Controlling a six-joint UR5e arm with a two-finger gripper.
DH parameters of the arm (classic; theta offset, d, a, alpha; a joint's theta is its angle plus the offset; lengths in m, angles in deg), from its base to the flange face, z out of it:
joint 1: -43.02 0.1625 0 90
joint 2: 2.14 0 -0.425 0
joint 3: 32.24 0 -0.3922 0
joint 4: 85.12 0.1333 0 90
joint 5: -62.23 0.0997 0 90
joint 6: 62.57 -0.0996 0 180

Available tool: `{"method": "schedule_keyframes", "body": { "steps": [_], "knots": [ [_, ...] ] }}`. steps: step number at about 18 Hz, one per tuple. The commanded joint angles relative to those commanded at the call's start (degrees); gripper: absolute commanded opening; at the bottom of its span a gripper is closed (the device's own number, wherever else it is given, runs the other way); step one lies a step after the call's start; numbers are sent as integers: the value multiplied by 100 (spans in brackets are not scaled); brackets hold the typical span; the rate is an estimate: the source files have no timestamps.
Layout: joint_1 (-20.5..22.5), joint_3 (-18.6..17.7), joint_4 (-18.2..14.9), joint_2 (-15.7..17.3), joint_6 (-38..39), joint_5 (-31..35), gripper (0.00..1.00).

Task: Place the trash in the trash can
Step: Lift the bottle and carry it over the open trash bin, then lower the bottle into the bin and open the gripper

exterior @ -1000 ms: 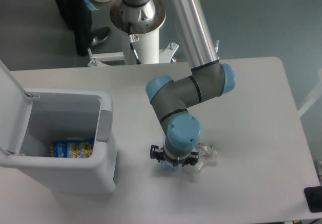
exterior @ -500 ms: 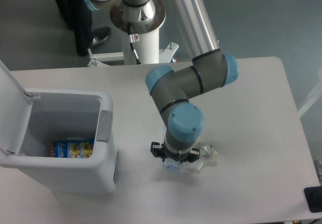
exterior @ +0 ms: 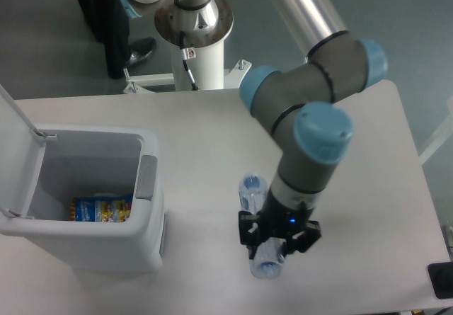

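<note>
The trash in view is a long clear crushed plastic bottle point(exterior: 250, 191), lying level in the air above the table's front middle. My gripper point(exterior: 274, 243) is shut on it near its nearer end, and the far end sticks out toward the back left. The trash can point(exterior: 148, 209), a light grey boxy bin with a darker grey front tab point(exterior: 146, 177), stands at the table's left with its lid point(exterior: 15, 141) flipped up. The bottle hangs to the right of the bin, well apart from it.
A blue and yellow printed packet point(exterior: 101, 209) lies on the bin's floor. The robot's white pedestal point(exterior: 202, 39) stands behind the table. A black object point(exterior: 440, 279) sits at the front right corner. A dark shoe point(exterior: 139, 50) shows on the floor beyond.
The gripper has risen off the table with the bottle in it and shifted a little to the right. The arm's elbow and wrist have swung right and up.
</note>
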Motion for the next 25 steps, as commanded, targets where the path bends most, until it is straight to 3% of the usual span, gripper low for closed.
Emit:
{"method": "schedule_keyframes", "body": {
  "steps": [2, 9, 16, 25],
  "knots": [
    [27, 202, 466, 27, 202, -545, 48],
    [-87, 642, 995, 193, 492, -1740, 48],
    [-535, 309, 1004, 817, 633, -2173, 48],
    [-1045, 133, 1039, 993, 651, -2164, 48]
  ]
}}
